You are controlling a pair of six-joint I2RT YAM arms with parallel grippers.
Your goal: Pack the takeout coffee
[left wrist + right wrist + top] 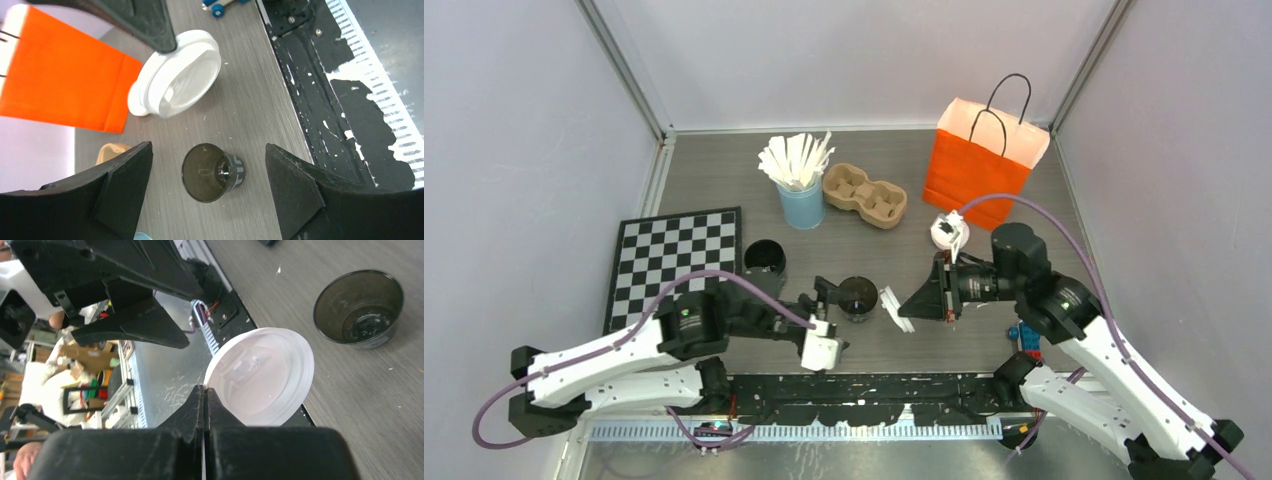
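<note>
Two dark takeout coffee cups stand open-topped, without lids, on the grey table: one (857,297) mid-table, the other (765,258) by the checkerboard. My left gripper (831,315) is open just left of the middle cup (212,172); that cup lies ahead of the wide-apart jaws (207,150), touching neither finger. My right gripper (910,306) is shut on the rim of a white plastic lid (260,375), holding it tilted in the air just right of that cup (359,307). The lid (175,80) also shows in the left wrist view. A second white lid (948,232) lies near the orange bag (984,150).
A cardboard cup carrier (864,194) and a light-blue cup of white sticks (799,205) stand at the back. The checkerboard mat (674,260) lies on the left. A small blue toy (1024,335) sits by the right arm's base. Black railing runs along the near edge (320,75).
</note>
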